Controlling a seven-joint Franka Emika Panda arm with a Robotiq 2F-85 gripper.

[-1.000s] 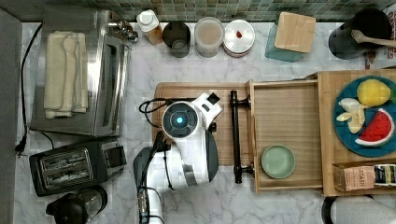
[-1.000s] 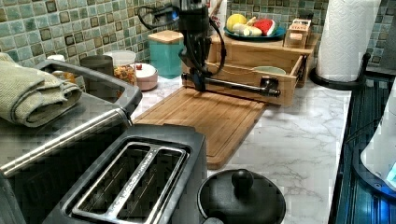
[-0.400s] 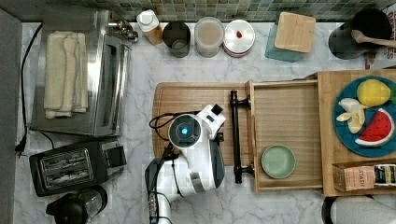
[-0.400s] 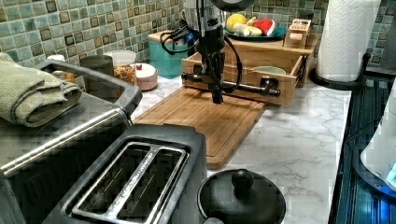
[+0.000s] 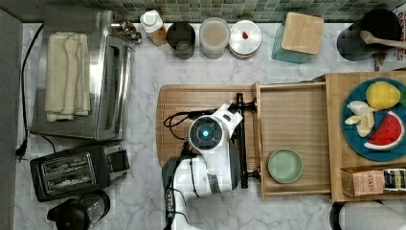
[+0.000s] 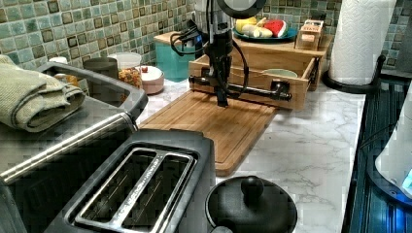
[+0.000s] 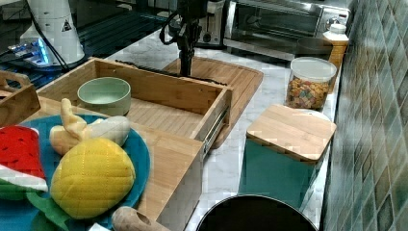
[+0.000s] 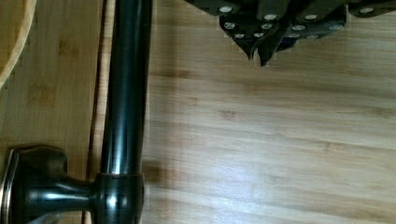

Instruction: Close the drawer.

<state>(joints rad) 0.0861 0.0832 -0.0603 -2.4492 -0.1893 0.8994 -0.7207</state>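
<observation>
Drawer (image 5: 292, 129) stands pulled out over the cutting board (image 5: 201, 98), its black bar handle (image 5: 241, 139) above the board's edge; a green bowl (image 5: 285, 166) sits inside near the front panel. Gripper (image 8: 259, 51) hangs just beside the handle on the board side, fingertips pressed together, holding nothing. Teal canister (image 5: 297, 36) lies beyond the board.
</observation>
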